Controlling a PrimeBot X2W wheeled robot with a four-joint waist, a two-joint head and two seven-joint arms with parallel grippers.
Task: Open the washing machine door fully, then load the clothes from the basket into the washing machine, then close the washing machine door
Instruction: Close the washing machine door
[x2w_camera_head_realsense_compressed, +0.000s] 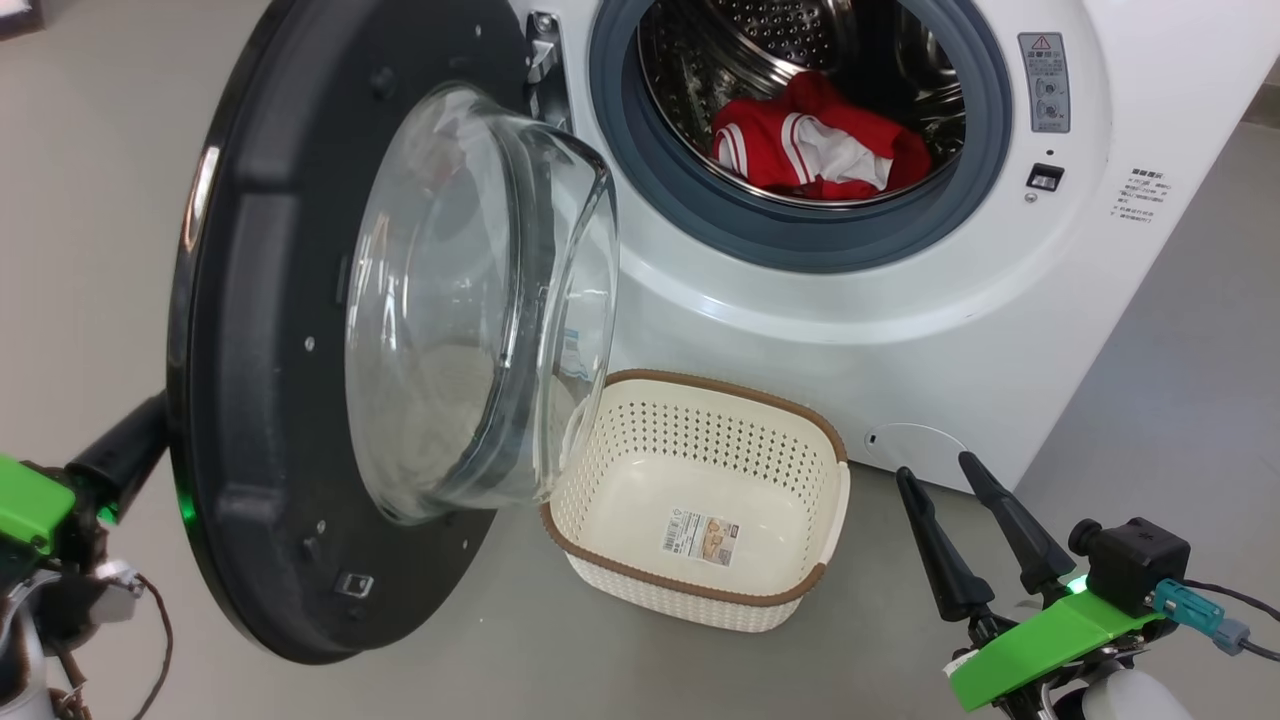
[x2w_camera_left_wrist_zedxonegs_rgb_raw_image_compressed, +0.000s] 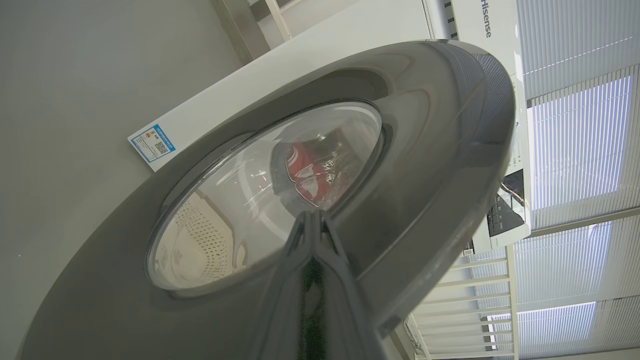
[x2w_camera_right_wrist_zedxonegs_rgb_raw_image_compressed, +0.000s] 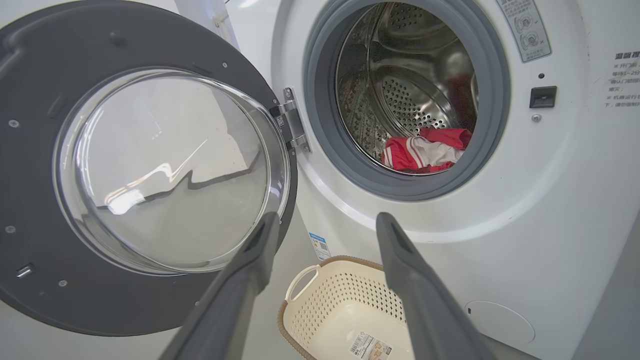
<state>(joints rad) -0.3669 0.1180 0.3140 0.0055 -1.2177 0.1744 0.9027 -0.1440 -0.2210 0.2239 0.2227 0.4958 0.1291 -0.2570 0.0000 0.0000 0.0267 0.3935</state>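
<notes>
As door (x2w_camera_head_realsense_compressed: 262, 350) hangs open, it perhaps touches basket (x2w_camera_head_realsense_compressed: 700, 440).

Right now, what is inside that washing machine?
The clothes, red with white stripes, lie bunched on the floor of the steel drum. Anything under them is covered, and the grey gasket hides the drum's front edge.

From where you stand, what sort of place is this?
Probably a laundry corner in an office or test room, not clearly a home: a white front-loading washing machine stands on a plain grey floor with a perforated basket before it, and slatted window blinds show behind the machine.
</notes>
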